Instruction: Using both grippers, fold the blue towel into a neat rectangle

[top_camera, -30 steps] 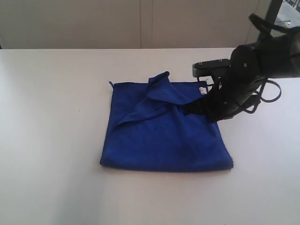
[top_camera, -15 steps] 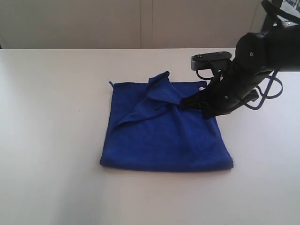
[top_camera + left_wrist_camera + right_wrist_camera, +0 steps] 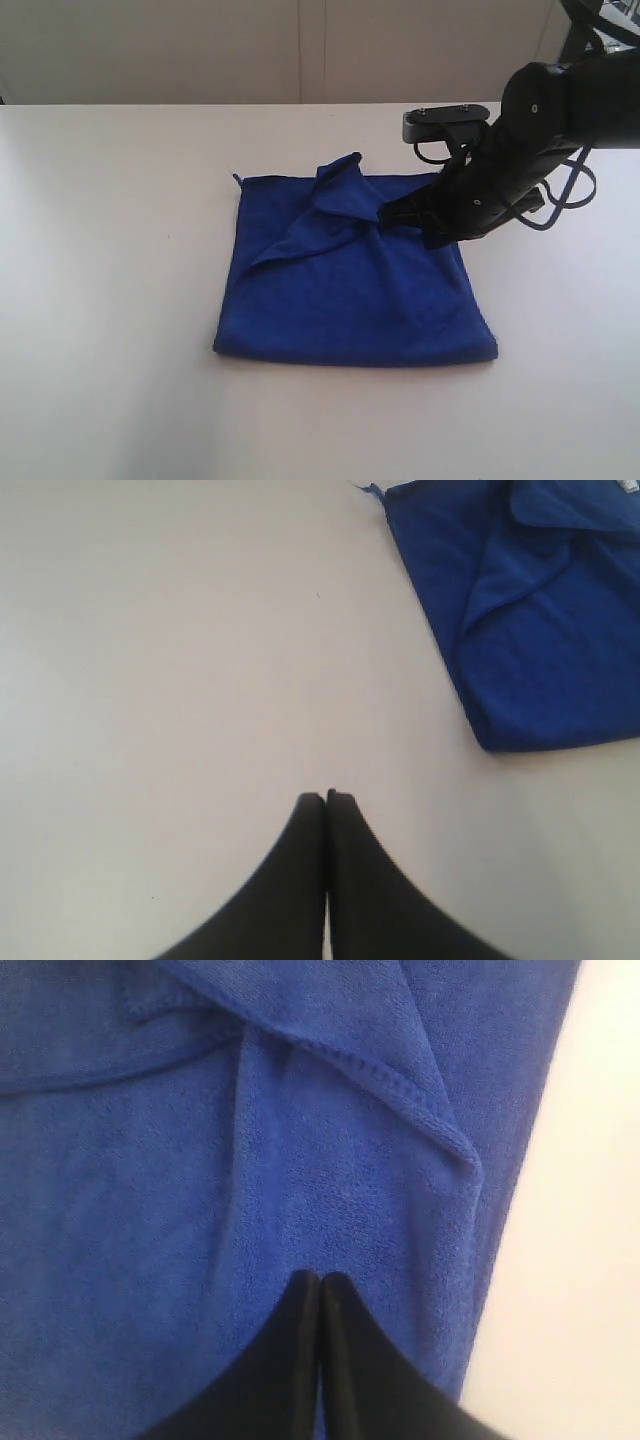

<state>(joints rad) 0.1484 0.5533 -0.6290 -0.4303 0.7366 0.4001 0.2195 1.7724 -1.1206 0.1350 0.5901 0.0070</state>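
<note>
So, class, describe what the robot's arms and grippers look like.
The right arm is glossy black with rounded housings, a flat dark-grey bracket with small screws, and looping black cables. The right gripper and left gripper each have two plain black fingers tapering to narrow tips. No markings are readable.

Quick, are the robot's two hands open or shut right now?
Left gripper: shut, empty, over the bare table.
Right gripper: shut, at the blue towel; no cloth visible between its jaws.
</note>
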